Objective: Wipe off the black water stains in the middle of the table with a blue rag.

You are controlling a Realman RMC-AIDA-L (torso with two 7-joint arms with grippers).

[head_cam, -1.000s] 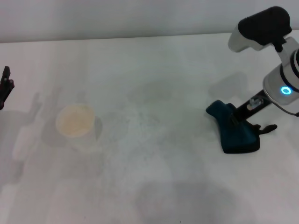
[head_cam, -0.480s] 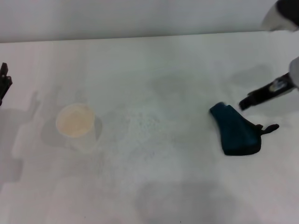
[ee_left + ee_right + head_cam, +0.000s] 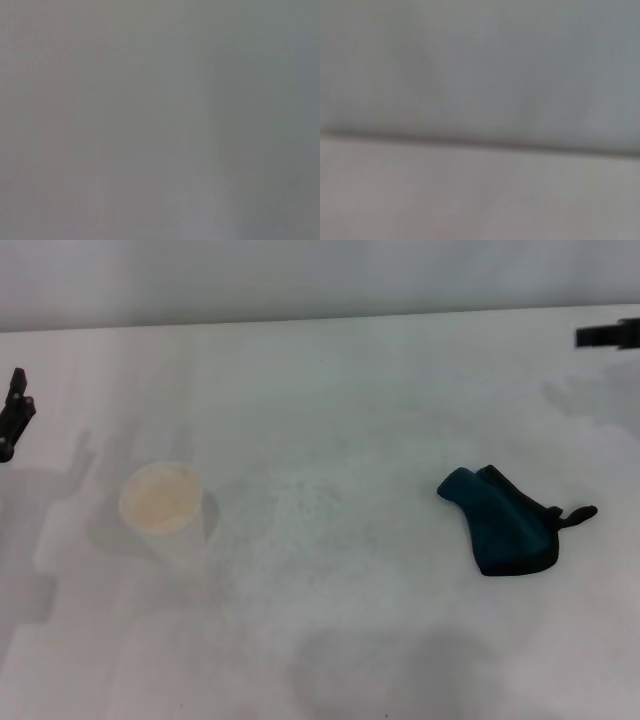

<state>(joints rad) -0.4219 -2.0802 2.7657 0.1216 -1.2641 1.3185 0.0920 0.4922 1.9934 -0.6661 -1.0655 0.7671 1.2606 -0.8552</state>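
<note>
Landmark is the white cup (image 3: pixel 160 502): upright on the table (image 3: pixel 330 390), pale beige inside, standing alone. Blue rag (image 3: pixel 503 523) lies crumpled well off to the cup's right, at about the same depth, flat on the tabletop, its black loop tag (image 3: pixel 575 514) sticking out on the side away from the cup. Nothing touches the rag and nothing sits between it and the cup, only faint grey scuffs on white. No black stain visible in that middle stretch. My right gripper (image 3: pixel 607 335) shows only as a dark tip at the frame edge, far right of the cup and farther back than the rag, clear of it; can't tell its jaw state. My left gripper (image 3: pixel 14 415) sits at the edge left of the cup, apart from it; jaws unreadable too. Left wrist view shows only blank grey surface; the right one shows the table's back edge against the wall.
</note>
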